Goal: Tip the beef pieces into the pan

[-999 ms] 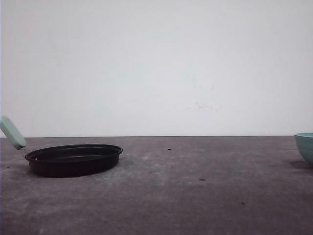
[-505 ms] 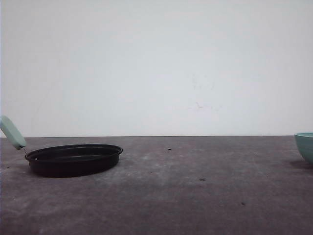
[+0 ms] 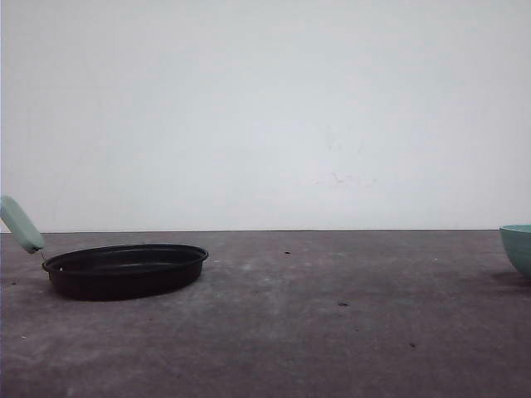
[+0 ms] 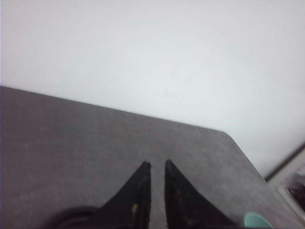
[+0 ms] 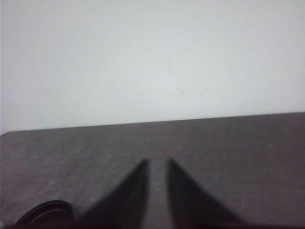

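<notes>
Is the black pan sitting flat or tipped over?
Flat. In the front view the pan rests level on the table, rim up, its mint handle angling upward.

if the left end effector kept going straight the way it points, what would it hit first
Probably nothing close: ahead of the left end effector lies bare dark tabletop, then the white wall. Depth is unclear.

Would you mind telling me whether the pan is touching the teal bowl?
Apart. The front view shows the pan at the table's left and the bowl at its right edge, bare tabletop between them.
</notes>
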